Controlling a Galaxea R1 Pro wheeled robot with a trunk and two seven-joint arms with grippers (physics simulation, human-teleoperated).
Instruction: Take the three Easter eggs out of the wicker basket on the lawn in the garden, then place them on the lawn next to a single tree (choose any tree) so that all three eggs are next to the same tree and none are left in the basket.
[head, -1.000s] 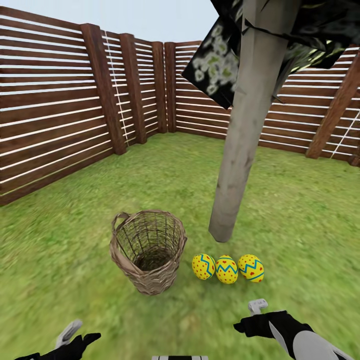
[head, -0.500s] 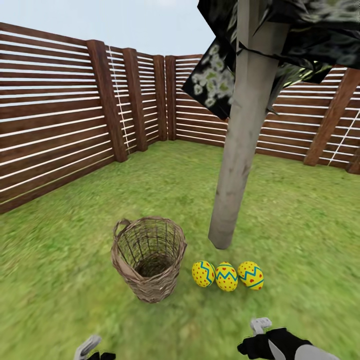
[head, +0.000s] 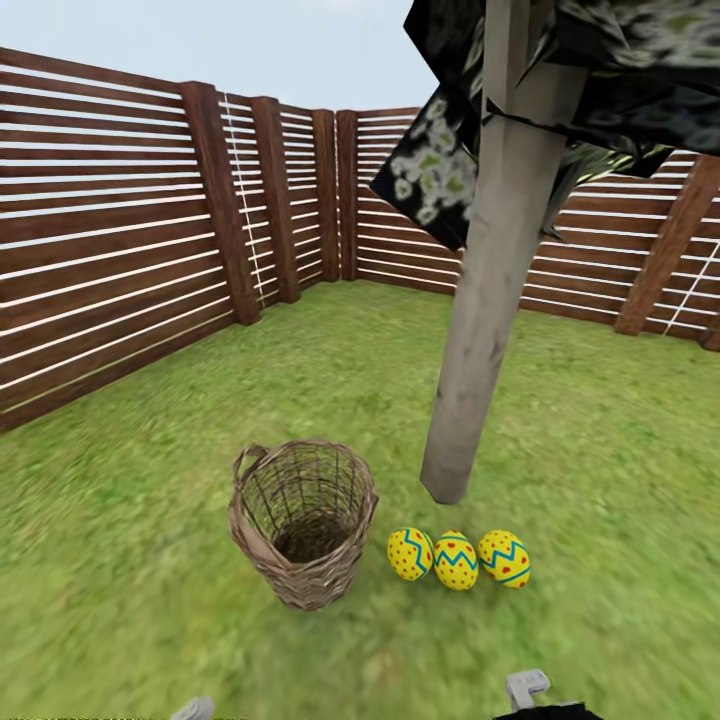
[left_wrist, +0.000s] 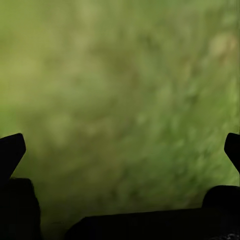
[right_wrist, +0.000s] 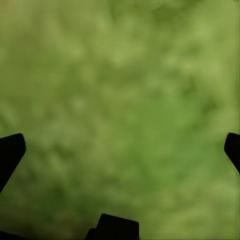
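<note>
Head view shows three Easter eggs (head: 457, 558) in a row on the lawn (head: 600, 440) between one seemingly empty wicker basket (head: 303, 522) at their left and one tree (head: 487, 300) just beyond, while both wrist views show the left gripper (left_wrist: 120, 150) and right gripper (right_wrist: 120, 150) with fingers spread apart over blurred grass.

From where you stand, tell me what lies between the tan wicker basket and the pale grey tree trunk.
In the head view, only bare green lawn separates the tan wicker basket from the pale grey tree trunk; the three yellow dotted eggs sit nearer the camera.

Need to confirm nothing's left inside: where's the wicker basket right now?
In the head view, the wicker basket stands upright on the lawn, left of the three Easter eggs near the tree trunk's base.
</note>
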